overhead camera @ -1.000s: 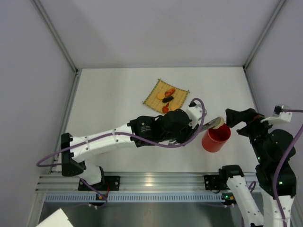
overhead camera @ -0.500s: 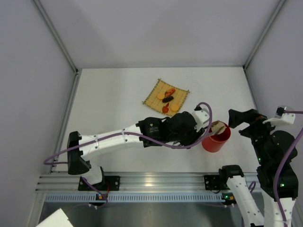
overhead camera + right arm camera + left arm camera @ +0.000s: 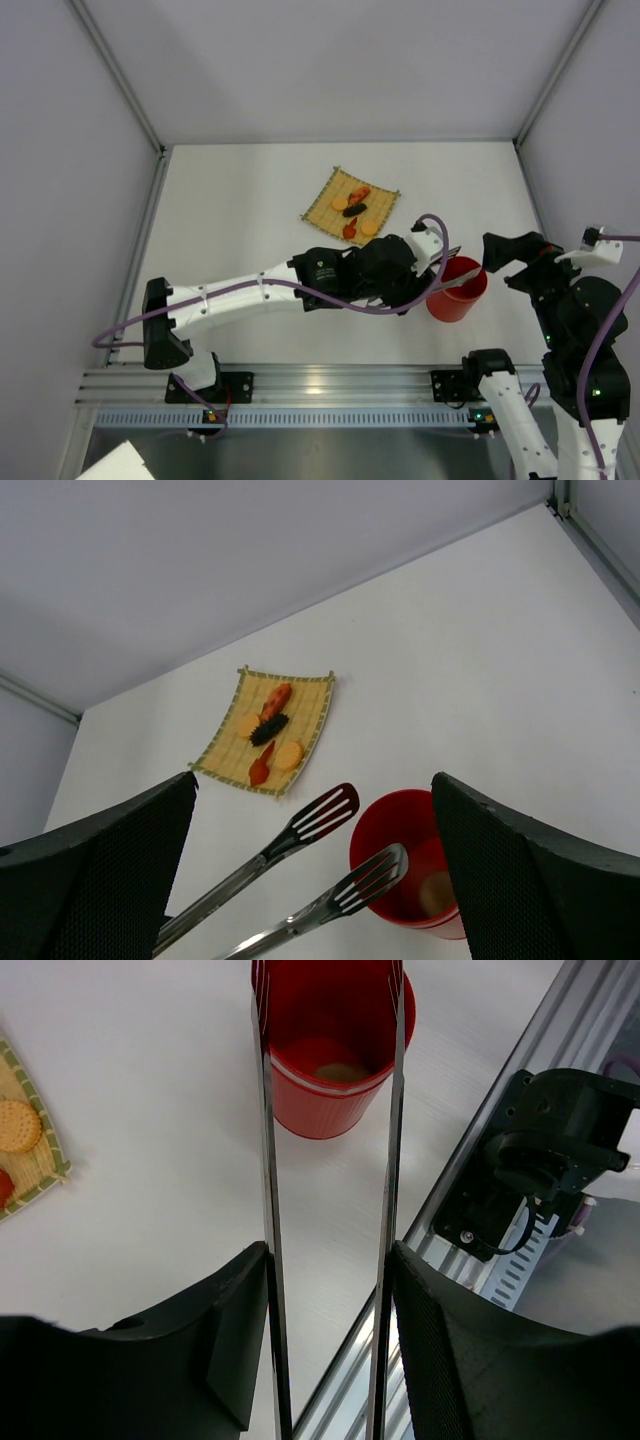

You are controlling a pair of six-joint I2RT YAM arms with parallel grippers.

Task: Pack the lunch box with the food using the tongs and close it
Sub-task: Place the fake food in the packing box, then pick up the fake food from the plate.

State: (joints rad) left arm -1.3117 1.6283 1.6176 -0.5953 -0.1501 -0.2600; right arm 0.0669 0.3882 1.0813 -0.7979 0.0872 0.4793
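Note:
The red lunch box (image 3: 457,295) stands upright and uncovered at the front right of the table. One pale round food piece (image 3: 340,1072) lies at its bottom. My left gripper (image 3: 420,262) is part open and holds the tongs (image 3: 268,1210), whose two slotted tips (image 3: 345,880) stand spread apart over the box's left rim with nothing between them. More food (image 3: 355,208) lies on the yellow mat (image 3: 330,190): round yellow, orange, red and a dark piece. To the right of the box hangs my right gripper (image 3: 497,250), open and empty, and apart from it.
The aluminium rail (image 3: 330,385) with both arm bases runs along the near edge. Grey walls close the table in on three sides. White tabletop (image 3: 230,220) lies bare to the left of the mat.
The tongs moved over the lunch box and spread apart. The pale round piece they held dropped into the box. The right arm stayed almost still.

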